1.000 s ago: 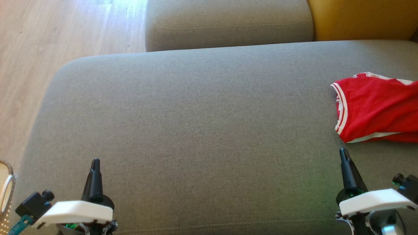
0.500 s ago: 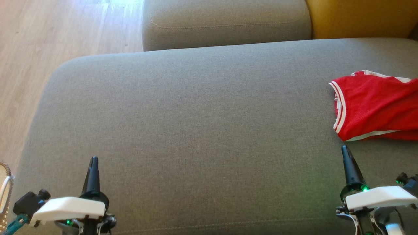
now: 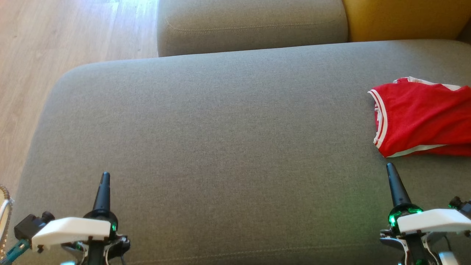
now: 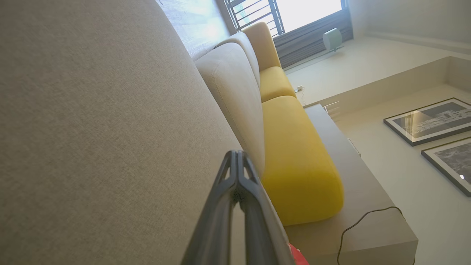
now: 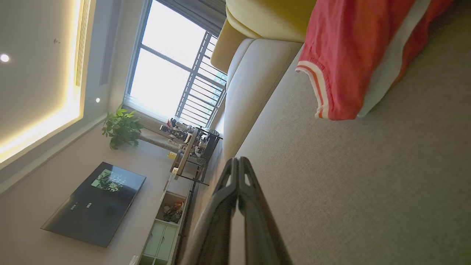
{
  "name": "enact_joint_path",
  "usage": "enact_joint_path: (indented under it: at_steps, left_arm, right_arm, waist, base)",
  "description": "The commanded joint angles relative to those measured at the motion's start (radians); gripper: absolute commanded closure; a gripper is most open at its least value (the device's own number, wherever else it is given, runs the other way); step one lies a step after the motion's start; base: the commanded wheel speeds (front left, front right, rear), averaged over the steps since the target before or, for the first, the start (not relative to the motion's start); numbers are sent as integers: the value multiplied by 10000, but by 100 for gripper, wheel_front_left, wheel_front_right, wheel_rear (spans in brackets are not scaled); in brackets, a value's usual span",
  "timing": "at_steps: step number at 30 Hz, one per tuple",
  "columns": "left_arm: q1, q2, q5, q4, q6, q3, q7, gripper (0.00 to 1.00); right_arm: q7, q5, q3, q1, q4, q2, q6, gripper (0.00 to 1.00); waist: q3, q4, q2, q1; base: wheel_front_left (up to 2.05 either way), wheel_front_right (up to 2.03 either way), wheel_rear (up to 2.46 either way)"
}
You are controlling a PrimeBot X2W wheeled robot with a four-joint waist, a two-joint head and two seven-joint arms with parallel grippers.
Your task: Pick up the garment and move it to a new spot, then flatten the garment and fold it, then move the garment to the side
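The garment [image 3: 423, 116] is red with white trim and lies folded at the right edge of the grey sofa seat [image 3: 220, 129], partly cut off by the picture's edge. It also hangs across the upper right of the right wrist view as the garment [image 5: 353, 55]. My right gripper [image 3: 389, 167] is shut and empty, just short of the garment's near edge; its tips [image 5: 238, 161] meet. Far to the left, my left gripper [image 3: 105, 175] is shut and empty over bare cushion, fingers pressed together [image 4: 237, 154].
A grey back cushion [image 3: 250, 24] and a yellow cushion [image 3: 404, 18] stand behind the seat. Wooden floor [image 3: 55, 44] lies to the left, with a woven basket rim [image 3: 4, 213] at the lower left. A cable [image 4: 364, 224] trails on a ledge beside the sofa.
The whole head view has shifted slightly, so the camera moved. Both grippers stay shut, and the garment lies as before.
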Motion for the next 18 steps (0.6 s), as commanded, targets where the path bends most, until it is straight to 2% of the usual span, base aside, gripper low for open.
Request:
enact_joint_path:
  at_steps: [1, 18]
  left_arm:
    - [-616, 184, -346, -256, -105, 343, 93, 100]
    - [-955, 181, -2187, 80, -246, 583, 587, 100]
  right_arm:
    - [108, 387, 112, -625, -282, -93, -3, 100]
    - [602, 2380, 68, -837, -178, -103, -3, 100]
  waist:
    - [7, -13, 0, -1]
    - [66, -124, 0, -1]
  base:
    - [0, 0, 0]
    - [0, 0, 0]
